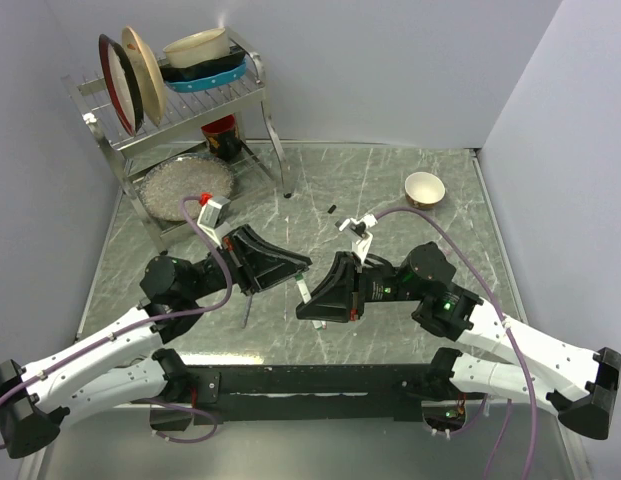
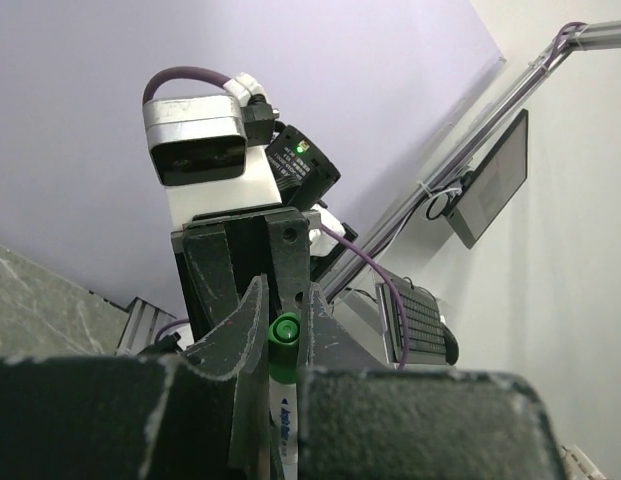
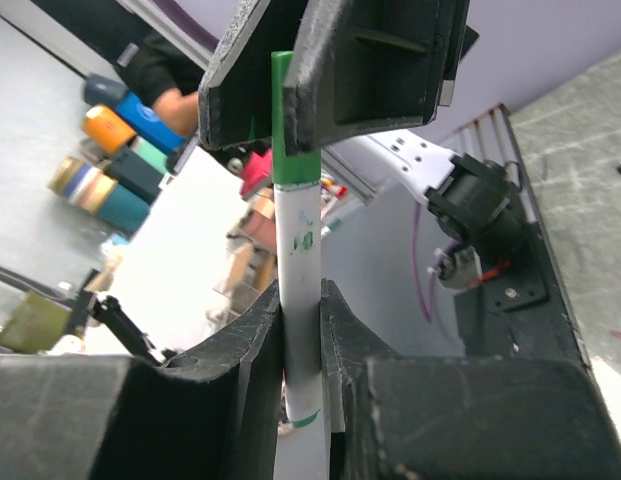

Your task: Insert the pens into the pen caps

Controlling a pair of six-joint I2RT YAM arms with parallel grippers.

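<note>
From here I see pale lilac walls boxing a grey-green marbled tabletop. A metal dish rack stands far left. The light is soft and even. My left wrist view catches a dark screen on a pole.

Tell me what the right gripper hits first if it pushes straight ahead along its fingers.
Likely the left gripper, facing the right gripper just ahead; both clamp the same green-capped pen.

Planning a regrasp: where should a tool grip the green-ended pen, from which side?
Likely the white barrel of the green-ended pen, fingers closing across it from the side, as the right tool does: slim and straight there, while the left tool holds the green end.
</note>
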